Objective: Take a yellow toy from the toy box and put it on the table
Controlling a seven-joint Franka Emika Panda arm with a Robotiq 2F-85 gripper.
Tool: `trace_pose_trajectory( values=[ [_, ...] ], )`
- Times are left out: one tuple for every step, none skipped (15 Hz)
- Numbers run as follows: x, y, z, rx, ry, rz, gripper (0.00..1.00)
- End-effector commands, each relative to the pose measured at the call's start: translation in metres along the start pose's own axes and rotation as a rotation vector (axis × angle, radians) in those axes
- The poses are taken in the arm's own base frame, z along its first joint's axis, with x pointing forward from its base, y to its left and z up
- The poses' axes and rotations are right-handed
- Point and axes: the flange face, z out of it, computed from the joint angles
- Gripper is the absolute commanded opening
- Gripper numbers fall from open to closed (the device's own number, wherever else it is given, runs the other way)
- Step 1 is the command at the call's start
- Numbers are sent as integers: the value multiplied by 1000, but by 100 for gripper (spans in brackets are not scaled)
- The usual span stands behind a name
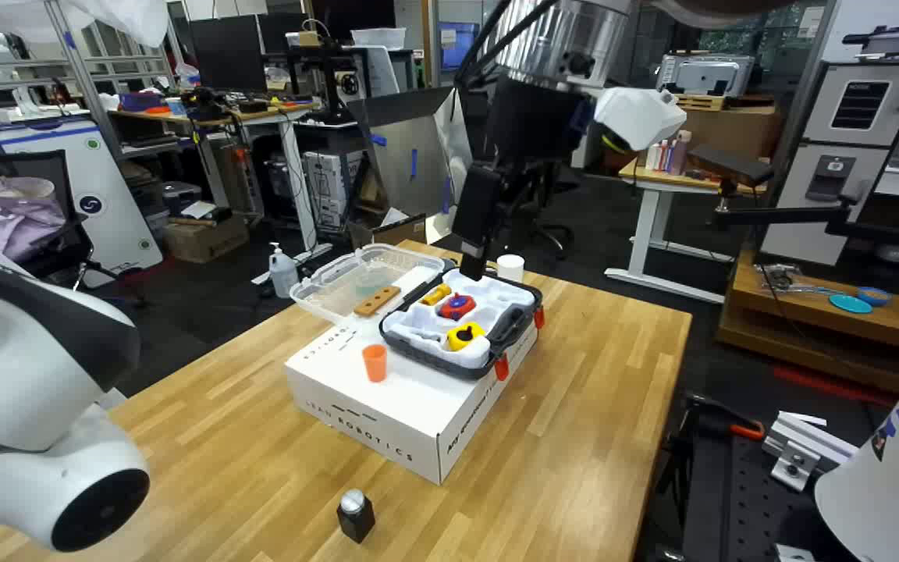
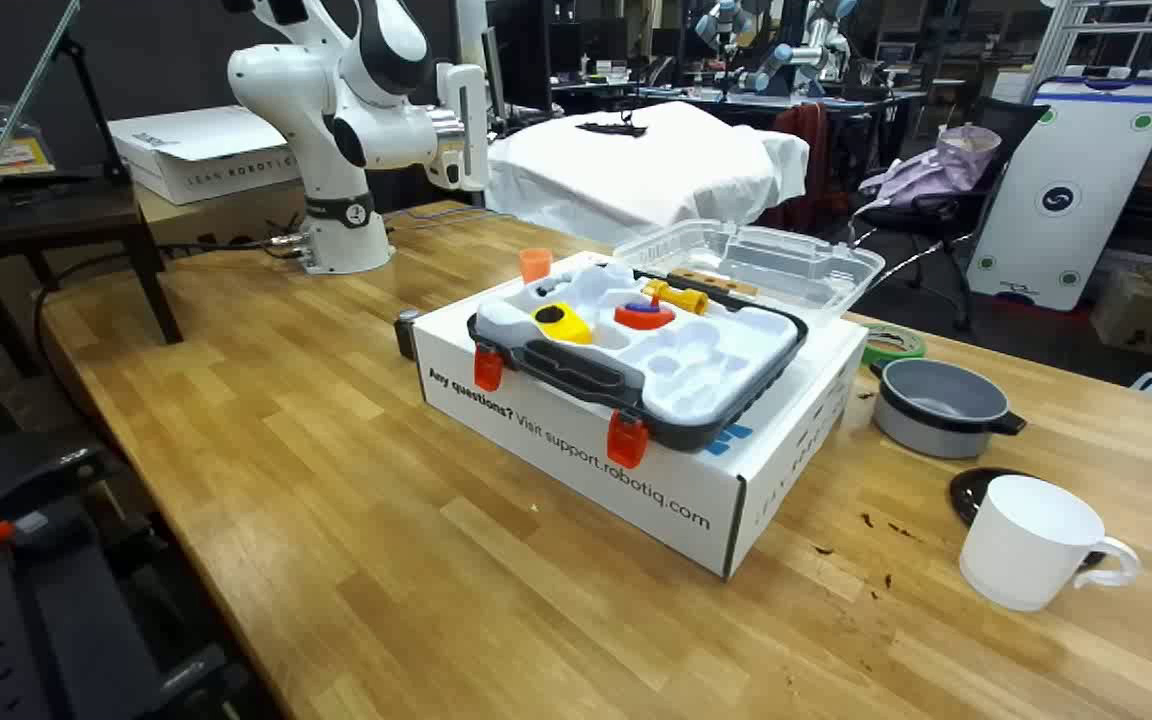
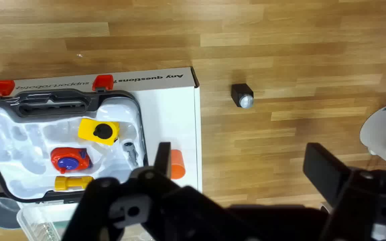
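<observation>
The gripper [image 3: 240,164] points down above the table [image 3: 313,67], its 2 fingers [image 3: 325,174] spread.

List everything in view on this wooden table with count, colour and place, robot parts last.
Carton: 1, white, on table
Toy box: 1, black, open, on carton
Lid: 1, clear, folded back
Chunky toy: 1, yellow, in toy box
Dumbbell toy: 1, yellow, in toy box
Rounded toy: 1, red and purple, in toy box
Bolt: 1, grey, in toy box
Holed strip: 1, brown, by lid
Cup: 1, orange, on carton
Block: 1, black, on table
Pot: 1, grey, on table
Tape roll: 1, green, beside pot
Mug: 1, white, on table
Disc: 1, black, behind mug
Gripper: 1, black, open, above table
Arm parts: several, white, around table
</observation>
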Motion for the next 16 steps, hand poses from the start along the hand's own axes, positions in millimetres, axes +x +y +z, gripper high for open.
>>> trace_pose_trajectory(
  values=[
    [0, 0, -1, 0, -1, 0, 100],
    [4, 4, 3, -16, -8, 17, 100],
    [6, 7, 6, -28, -12, 25, 100],
    [8, 11, 9, -46, -18, 37, 100],
    [10, 16, 13, -57, -23, 42, 100],
    [13, 21, 17, -67, -27, 43, 100],
    [5, 16, 12, -45, -23, 29, 100],
    [6, 20, 16, -54, -31, 33, 100],
    [7, 22, 18, -57, -35, 35, 100],
    [8, 22, 18, -57, -36, 35, 100],
    [9, 21, 18, -56, -34, 35, 100],
    [9, 21, 17, -56, -33, 35, 100],
    [9, 21, 17, -56, -33, 35, 100],
    [9, 21, 17, -56, -33, 35, 100],
    [9, 21, 17, -56, -33, 35, 100],
    [9, 21, 17, -56, -33, 35, 100]
  ],
)
